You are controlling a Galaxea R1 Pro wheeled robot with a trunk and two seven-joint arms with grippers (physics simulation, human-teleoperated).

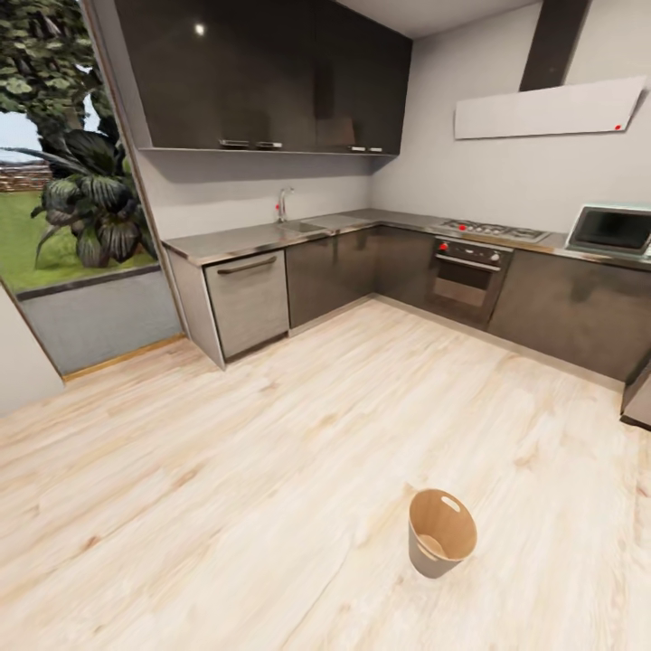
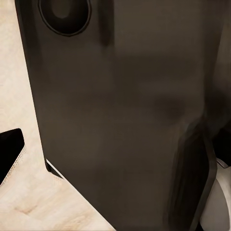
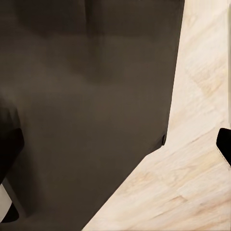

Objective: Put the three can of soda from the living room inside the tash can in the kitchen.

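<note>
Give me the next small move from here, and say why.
Probably roll the base forward and slightly right toward the trash can. It stands upright on the wood floor ahead, apart from the cabinets, and looks too far off for either arm. Neither gripper carries a can in the wrist views.

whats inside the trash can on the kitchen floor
The trash can stands upright on the wood floor. Its brown inner wall and part of its bottom show, with no soda cans on them. The near wall hides the rest of the bottom.
</note>
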